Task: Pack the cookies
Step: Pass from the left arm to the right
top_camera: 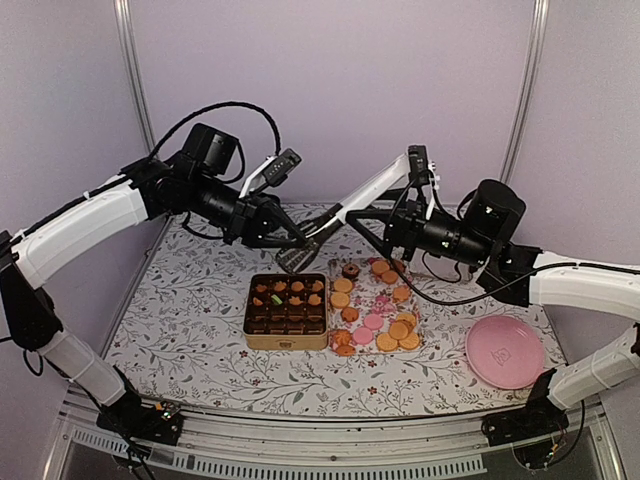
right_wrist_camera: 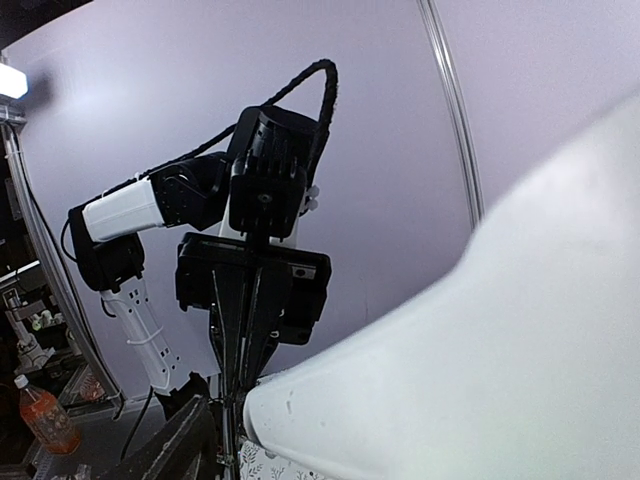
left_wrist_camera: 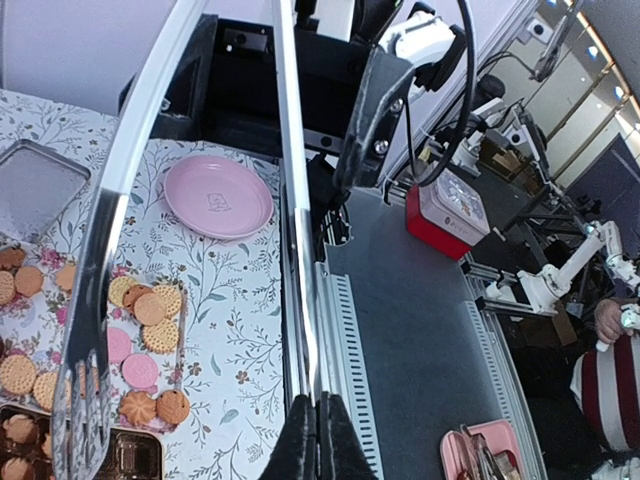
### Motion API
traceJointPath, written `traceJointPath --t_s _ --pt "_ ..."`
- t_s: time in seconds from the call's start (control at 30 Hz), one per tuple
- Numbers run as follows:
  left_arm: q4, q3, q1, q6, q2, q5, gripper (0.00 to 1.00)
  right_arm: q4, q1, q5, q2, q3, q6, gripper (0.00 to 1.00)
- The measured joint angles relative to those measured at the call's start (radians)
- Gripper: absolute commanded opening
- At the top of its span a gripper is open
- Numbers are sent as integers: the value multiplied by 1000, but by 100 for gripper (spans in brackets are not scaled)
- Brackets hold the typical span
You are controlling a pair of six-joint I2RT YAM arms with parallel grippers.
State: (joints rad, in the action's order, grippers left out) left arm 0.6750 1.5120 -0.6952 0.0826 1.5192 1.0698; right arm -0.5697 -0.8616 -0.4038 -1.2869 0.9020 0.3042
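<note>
The cookies (top_camera: 375, 310), mostly golden with a few pink ones, lie in a loose group right of a gold tin (top_camera: 287, 340). The tin's brown tray holds several cookies in its far rows. My left gripper (top_camera: 290, 238) hovers behind the tin, shut on a metal serving tool with a slotted head (top_camera: 295, 262). In the left wrist view the fingertips (left_wrist_camera: 303, 440) pinch its metal strip (left_wrist_camera: 295, 200), with cookies (left_wrist_camera: 148, 305) below. My right gripper (top_camera: 348, 213) is above the far cookies and holds a white flat tool (top_camera: 375, 190), which fills the right wrist view (right_wrist_camera: 480, 330).
A large pink plate (top_camera: 505, 352) sits at the front right and also shows in the left wrist view (left_wrist_camera: 218, 195). A grey metal lid (left_wrist_camera: 35, 185) lies behind the cookies. The two grippers are close together over the table's middle. Frame posts stand at the back.
</note>
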Motion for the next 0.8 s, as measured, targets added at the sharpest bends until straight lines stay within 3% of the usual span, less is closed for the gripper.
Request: traceJointPath --t_s 0.3,0.57,0.8 --pt "-18 -6 1 -29 -17 26 0 -106 21 25 -1 -6 34 82" --pt "-23 -6 4 -38 -17 31 0 -111 45 -27 -48 44 71 69" --pt "32 -3 17 37 -11 -6 0 -82 51 -76 -85 77 130 63"
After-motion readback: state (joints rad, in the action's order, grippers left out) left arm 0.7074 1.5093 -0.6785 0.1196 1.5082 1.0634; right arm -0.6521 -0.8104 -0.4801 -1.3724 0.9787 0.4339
